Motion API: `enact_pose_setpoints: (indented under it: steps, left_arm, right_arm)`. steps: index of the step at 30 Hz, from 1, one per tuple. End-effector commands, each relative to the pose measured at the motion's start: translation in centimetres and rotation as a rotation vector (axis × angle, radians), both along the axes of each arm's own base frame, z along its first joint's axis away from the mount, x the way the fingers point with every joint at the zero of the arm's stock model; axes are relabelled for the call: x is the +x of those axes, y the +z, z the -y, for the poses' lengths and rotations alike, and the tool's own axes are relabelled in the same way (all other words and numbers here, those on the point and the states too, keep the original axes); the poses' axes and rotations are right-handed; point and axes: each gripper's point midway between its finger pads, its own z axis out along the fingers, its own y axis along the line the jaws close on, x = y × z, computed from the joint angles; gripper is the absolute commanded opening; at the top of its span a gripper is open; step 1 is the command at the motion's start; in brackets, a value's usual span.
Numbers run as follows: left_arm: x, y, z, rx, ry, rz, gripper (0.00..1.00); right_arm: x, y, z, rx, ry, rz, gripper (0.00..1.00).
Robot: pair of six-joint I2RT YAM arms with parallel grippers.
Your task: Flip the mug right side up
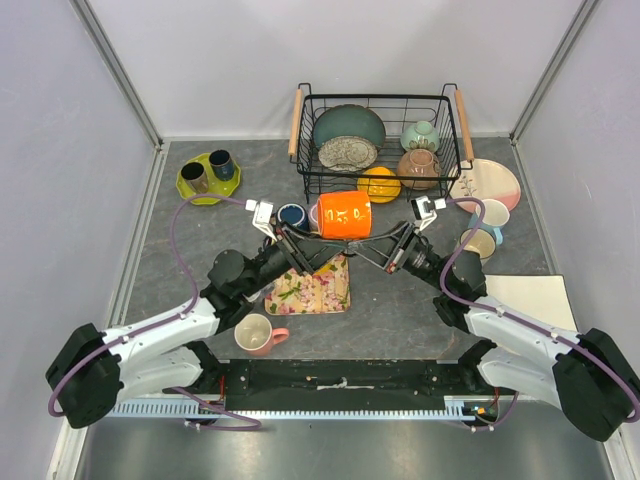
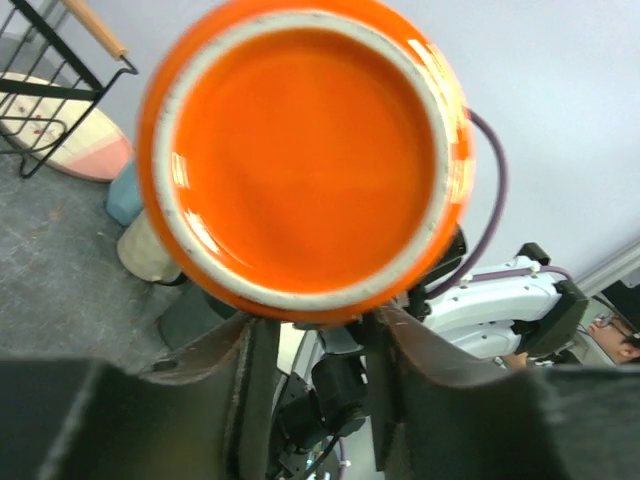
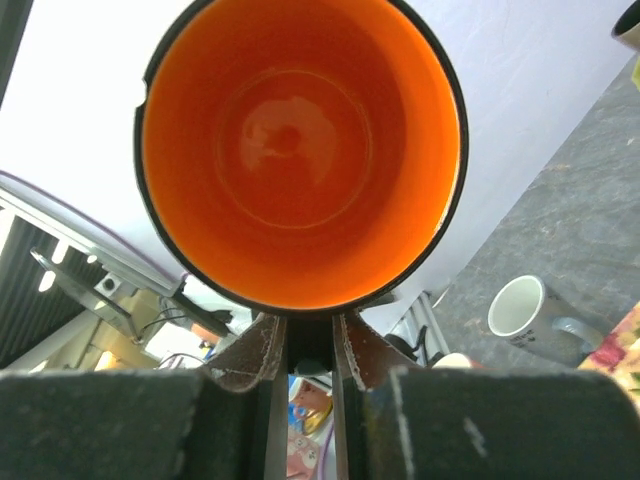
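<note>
The mug (image 1: 345,214) is hanging sideways, mouth facing 3 o'clock (only halfway there). The right gripper (image 3: 308,335) is pinching its rim; the left gripper (image 2: 318,335) is gaping, maybe touching its bottom.

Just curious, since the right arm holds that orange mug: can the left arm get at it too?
Probably yes. The orange mug hangs sideways, base toward the left claw, whose open fingers flank its lower edge; nothing stands between.

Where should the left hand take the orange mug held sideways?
By the base end, coming from the left: the mug lies on its side with its foot facing the left hand, and the right hand pinches the rim wall at the mouth.
</note>
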Motion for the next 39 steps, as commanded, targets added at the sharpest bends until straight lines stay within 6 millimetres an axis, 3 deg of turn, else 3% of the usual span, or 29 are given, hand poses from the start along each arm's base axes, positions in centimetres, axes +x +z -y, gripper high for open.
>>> enact_pose_setpoints:
  steps: [1, 3, 7, 8, 19, 24, 31, 39]
  left_arm:
    - [0.0, 5.2, -0.8, -0.147, 0.022, 0.105, 0.29]
    - [-0.1, 5.2, -1.0, -0.158, 0.021, 0.102, 0.12]
    - [-0.3, 5.3, -1.4, -0.171, 0.022, 0.099, 0.07]
    - [-0.4, 5.3, -1.5, -0.174, 0.021, 0.102, 0.02]
    - [0.5, 5.3, -4.3, -0.132, 0.129, 0.067, 0.02]
    - [0.3, 4.6, -3.8, -0.097, 0.102, 0.06, 0.02]
    - [-0.1, 3.5, -3.1, -0.072, 0.056, 0.048, 0.02]
    - [-0.5, 3.8, -3.4, -0.076, 0.055, 0.072, 0.02]
  right_arm:
    - [-3.2, 0.6, -0.7, 0.002, 0.113, 0.094, 0.0]
    - [-3.5, 0.3, -0.8, -0.008, 0.12, 0.092, 0.0]
    - [-3.7, -0.1, -0.7, -0.018, 0.126, 0.095, 0.0]
    - [-3.8, -0.3, -0.7, -0.023, 0.128, 0.097, 0.0]
    - [-4.0, -2.3, -0.7, -0.172, 0.106, 0.157, 0.0]
    - [-4.1, -1.1, -0.7, -0.147, 0.104, 0.17, 0.0]
    - [-4.2, 0.7, -0.5, -0.09, 0.104, 0.17, 0.28]
    - [-4.3, 1.5, -0.4, -0.066, 0.103, 0.187, 0.44]
